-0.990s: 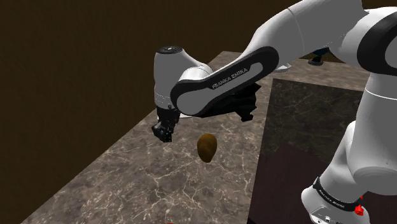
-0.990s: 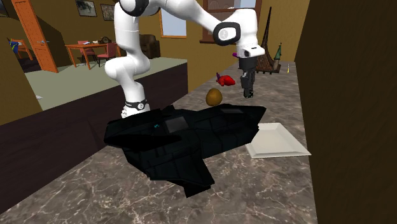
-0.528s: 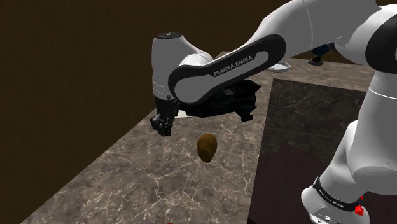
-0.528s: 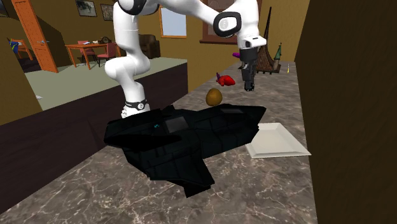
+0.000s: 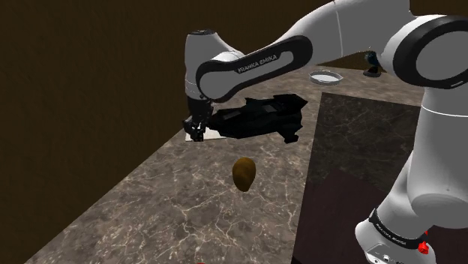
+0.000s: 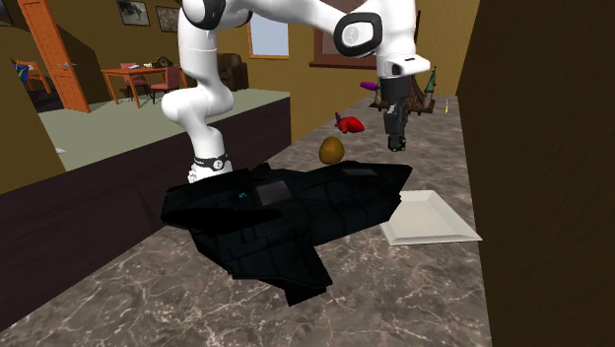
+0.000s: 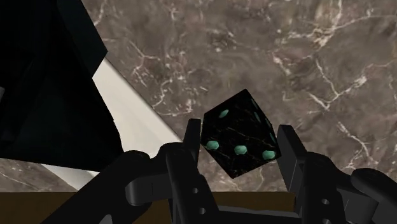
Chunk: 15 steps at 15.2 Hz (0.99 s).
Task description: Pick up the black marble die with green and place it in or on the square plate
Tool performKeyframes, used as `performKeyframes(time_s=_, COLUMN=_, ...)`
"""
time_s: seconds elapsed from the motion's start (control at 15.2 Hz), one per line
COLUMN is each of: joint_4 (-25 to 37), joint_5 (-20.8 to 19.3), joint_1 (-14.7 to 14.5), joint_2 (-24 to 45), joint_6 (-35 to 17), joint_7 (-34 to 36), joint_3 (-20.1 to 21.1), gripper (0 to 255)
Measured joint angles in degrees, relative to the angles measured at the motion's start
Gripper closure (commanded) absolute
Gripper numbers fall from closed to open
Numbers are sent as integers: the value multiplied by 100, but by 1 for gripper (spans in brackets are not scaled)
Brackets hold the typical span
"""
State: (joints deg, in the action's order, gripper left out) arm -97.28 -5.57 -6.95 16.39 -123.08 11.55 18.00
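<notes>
**Die in grip, beside plate**

Gripper [image 7: 240,145] clamped on black die w/ green pips [image 7: 236,135], held in air over marbled countertop [image 7: 318,51], just beside edge of white square plate [image 7: 130,108]. Black angular obj [image 6: 286,212] overlaps plate's other side. Brown egg-shaped obj [image 6: 331,150] sits apart from plate, past black obj.

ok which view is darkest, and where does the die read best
Shoulder view is darkest: the end effector merges with the black angular object by it. Second exterior view is brighter, and the white square plate stands out. Wrist view is best: the black die and its green pips read clearly.
</notes>
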Motion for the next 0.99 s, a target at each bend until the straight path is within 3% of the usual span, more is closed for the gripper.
performKeyframes(time_s=0.33, joint_4=668, joint_5=38, joint_1=304, joint_2=443, joint_6=232, joint_7=-546, joint_3=-168, gripper=255)
performKeyframes(time_s=0.79, joint_4=2414, joint_5=-12, joint_1=582, joint_2=1571, joint_6=867, joint_7=-1197, joint_3=-377, gripper=255)
performKeyframes(time_s=0.99, joint_4=2712, joint_5=-9, joint_1=660, joint_2=1791, joint_6=951, joint_7=-1345, joint_3=-414, gripper=255)
